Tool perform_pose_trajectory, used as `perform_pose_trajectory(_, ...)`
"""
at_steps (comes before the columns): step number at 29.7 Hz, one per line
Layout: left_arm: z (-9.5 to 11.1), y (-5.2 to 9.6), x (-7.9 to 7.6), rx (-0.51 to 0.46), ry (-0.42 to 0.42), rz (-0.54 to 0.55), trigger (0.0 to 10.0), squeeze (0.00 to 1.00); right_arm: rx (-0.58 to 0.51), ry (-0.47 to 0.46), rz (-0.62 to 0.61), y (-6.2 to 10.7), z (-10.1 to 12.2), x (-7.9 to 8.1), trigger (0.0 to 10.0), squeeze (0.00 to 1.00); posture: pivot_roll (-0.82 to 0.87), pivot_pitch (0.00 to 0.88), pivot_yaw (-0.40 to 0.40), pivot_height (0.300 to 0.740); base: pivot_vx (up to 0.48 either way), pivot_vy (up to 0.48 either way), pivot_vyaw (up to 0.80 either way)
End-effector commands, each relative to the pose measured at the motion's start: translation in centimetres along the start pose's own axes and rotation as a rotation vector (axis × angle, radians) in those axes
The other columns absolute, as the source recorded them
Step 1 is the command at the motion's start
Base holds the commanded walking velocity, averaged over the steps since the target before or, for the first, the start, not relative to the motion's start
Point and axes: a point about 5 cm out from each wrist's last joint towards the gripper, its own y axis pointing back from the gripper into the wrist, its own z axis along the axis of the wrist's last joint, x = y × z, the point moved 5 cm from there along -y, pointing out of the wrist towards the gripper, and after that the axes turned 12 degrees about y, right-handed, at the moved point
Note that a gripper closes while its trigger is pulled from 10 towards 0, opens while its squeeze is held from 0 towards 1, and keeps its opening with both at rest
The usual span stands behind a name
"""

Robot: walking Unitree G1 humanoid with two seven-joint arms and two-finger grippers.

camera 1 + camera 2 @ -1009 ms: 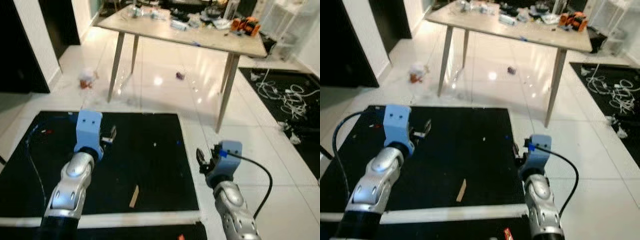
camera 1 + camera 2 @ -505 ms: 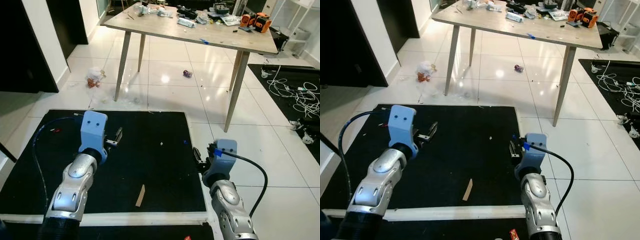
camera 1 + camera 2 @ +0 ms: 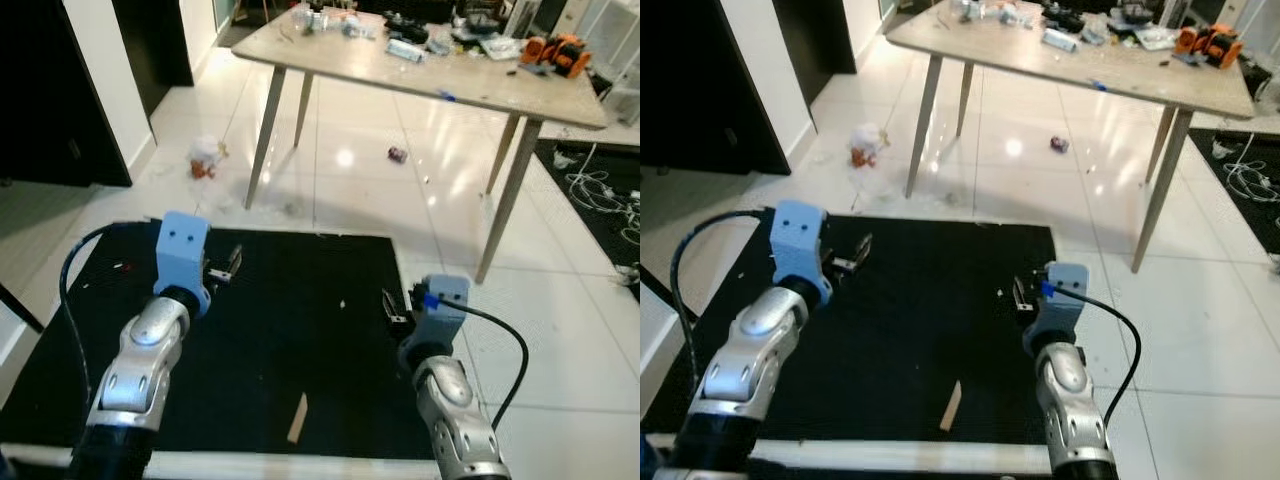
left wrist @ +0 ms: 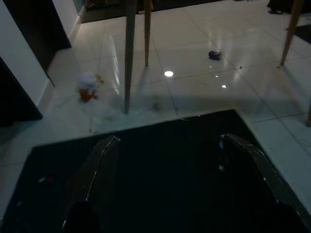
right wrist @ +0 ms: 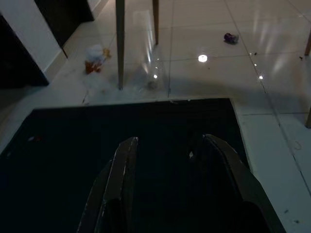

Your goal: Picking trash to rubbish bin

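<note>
Standing at the near edge of a black floor mat (image 3: 300,340), both arms held forward and low above it. Left gripper (image 3: 228,268) over the mat's left part, jaws released and spread wide, nothing between them — same seen from the left wrist, fingers (image 4: 99,165) apart over dark mat. Right gripper (image 3: 396,310) near the mat's right edge, jaws likewise parted and empty, fingers (image 5: 124,167) apart in the right wrist view. Beyond the mat, on glossy white tiles, a crumpled white-and-orange piece of trash (image 3: 204,158) beside the left front leg of the wooden worktop (image 3: 420,75), close to the wall; well apart from both grippers. Under the worktop, a small purple scrap (image 3: 397,154) on the tiles. On the mat itself, a thin tan strip (image 3: 297,418) lying between the two arms, near its front edge. Worktop cluttered with small items — too blurred to tell, apart from an orange tool (image 3: 558,50) at its right end.
</note>
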Motion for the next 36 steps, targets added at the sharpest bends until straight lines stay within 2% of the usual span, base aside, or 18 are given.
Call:
perform_pose_trajectory(1,-0.43,-0.16,-0.28,0.021,0.002,-0.014,10.0,0.0,0.011,-0.002,-0.02,0.33,-0.43,-0.58,10.0,0.0,0.01,0.113,0.034,0.74,0.424,0.0,0.0)
perform_pose_trajectory(3,-0.39,-0.26,-0.34,0.021,0.002,-0.016,10.0,0.0,0.01,-0.009,-0.025,0.43,-0.44,-0.71,10.0,0.0,0.01,0.114,0.034,0.74,0.428,0.0,0.0)
perform_pose_trajectory(10,-0.46,-0.41,-0.59,0.025,0.001,-0.026,10.0,0.0,0.011,-0.012,-0.041,0.63,-0.54,-1.05,10.0,0.0,0.01,0.122,0.039,0.74,0.424,0.0,-0.76)
perform_pose_trajectory(36,-1.27,-0.07,-0.45,0.05,-0.003,-0.022,10.0,0.0,0.02,-0.008,-0.05,0.9,-0.69,-1.07,10.0,0.0,0.01,0.146,0.035,0.74,0.426,0.0,0.0)
